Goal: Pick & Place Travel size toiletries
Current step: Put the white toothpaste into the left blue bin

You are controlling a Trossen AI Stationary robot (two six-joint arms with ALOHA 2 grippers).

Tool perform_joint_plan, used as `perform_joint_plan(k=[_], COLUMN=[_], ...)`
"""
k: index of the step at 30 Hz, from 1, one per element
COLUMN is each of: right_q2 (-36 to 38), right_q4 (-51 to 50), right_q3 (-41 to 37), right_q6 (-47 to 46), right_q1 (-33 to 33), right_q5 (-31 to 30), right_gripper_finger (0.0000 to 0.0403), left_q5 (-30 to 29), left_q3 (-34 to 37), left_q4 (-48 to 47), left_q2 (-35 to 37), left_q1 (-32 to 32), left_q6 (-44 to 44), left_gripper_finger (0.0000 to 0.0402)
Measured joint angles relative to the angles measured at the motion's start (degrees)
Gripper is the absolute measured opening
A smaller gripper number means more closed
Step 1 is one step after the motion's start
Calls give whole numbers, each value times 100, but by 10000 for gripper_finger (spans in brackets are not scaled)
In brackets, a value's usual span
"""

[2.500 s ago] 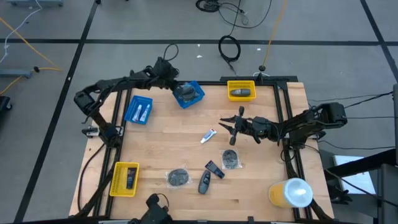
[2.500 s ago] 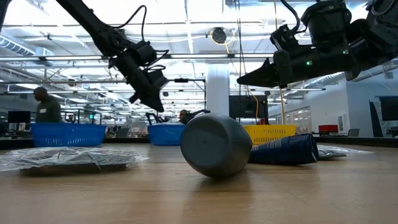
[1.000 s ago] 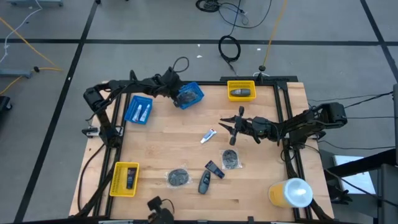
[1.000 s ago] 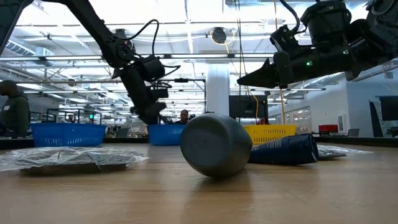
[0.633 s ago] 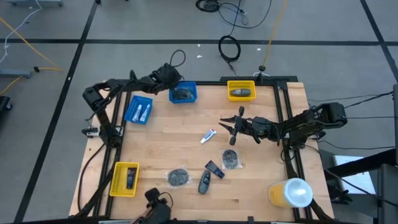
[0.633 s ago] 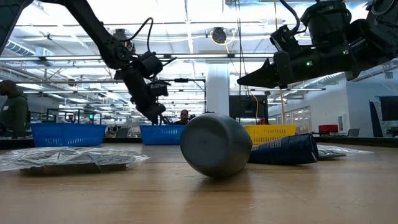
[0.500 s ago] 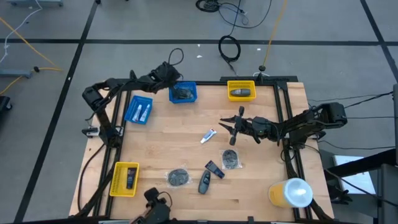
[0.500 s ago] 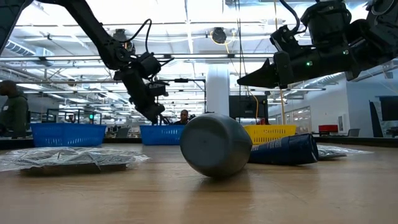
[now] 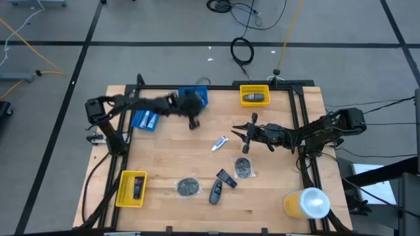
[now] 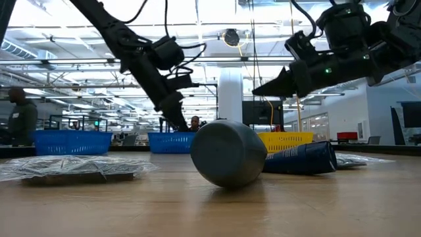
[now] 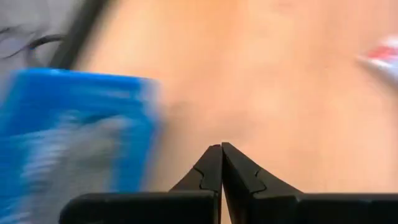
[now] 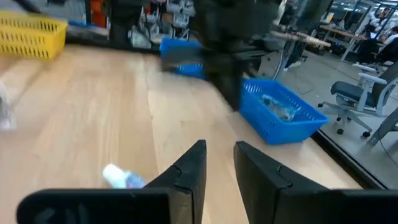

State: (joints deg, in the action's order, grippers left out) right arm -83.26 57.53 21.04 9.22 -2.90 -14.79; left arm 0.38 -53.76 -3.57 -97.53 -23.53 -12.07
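Observation:
My left gripper [image 9: 193,122] [image 11: 221,149] is shut on nothing and hangs over bare wood just near of the blue bin [image 9: 195,96] that holds a grey pad. My right gripper [image 9: 237,133] [image 12: 219,152] is open and hovers above the table, right of the white tube [image 9: 220,142] [image 12: 121,176], which lies flat. Two grey pads [image 9: 188,187] [image 9: 244,167] and two dark oblong pieces [image 9: 226,178] [image 9: 216,192] lie on the wood nearer the near edge. In the low view one dark piece [image 10: 227,153] fills the foreground.
A second blue bin [image 9: 144,118] with two white tubes stands at the left. One yellow bin [image 9: 254,95] with a dark item sits at the far edge, another yellow bin [image 9: 131,188] at the near left. The yellow-and-white cylinder [image 9: 307,203] stands at the near right corner.
The far blue bin, skewed a second ago, has been turned square to the table's far edge and stays there. My left gripper has since swung from the bin's far-left corner across it, toward the table's right and near side, and now hangs over the wood.

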Motion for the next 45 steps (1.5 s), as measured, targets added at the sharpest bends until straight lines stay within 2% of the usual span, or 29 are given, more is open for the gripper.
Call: perform_joint_plan(k=[6, 9, 12, 16, 22, 26, 29, 33, 40, 45], right_q2=[0, 0, -32, -136, -497, -458, -199, -224, -1295, -2219], right_q4=[-645, -843, -844, -786, -458, -570, -769, -1013, -1056, -1218], right_q3=[-1, -1, 0, 7, 146, 152, 163, 188, 830, 1458], right_q6=[112, 85, -12, 40, 34, 43, -15, -105, -25, 460], right_q1=[-13, -125, -244, -273, -262, -269, -278, -286, -498, -796], right_q5=[44, 634, 1410, 1897, 2410, 2396, 2396, 2394, 2418, 2972], right_gripper_finger=[75, 75, 75, 75, 91, 129, 166, 215, 272, 283], left_q5=[-14, -161, -516, -1040, -1049, -1248, -1796, -2459, -3496, -3647], left_q3=[1274, 1778, 2074, 2144, 2147, 2147, 2147, 2147, 2147, 2147], left_q4=[2637, 3771, 4233, 4217, 3970, 3956, 3952, 3929, 3879, 3667], left_q2=[-5, -5, -6, -2, -3, -5, -5, -5, -5, -7], left_q1=[1269, 1827, 2301, 2847, 3547, 3905, 4101, 4252, 4278, 4269], left_q6=[1047, 1628, 2122, 2691, 3179, 3390, 3566, 3723, 3750, 3752], left_gripper_finger=[4, 11, 9, 2, 19, 42, 66, 94, 122, 127])
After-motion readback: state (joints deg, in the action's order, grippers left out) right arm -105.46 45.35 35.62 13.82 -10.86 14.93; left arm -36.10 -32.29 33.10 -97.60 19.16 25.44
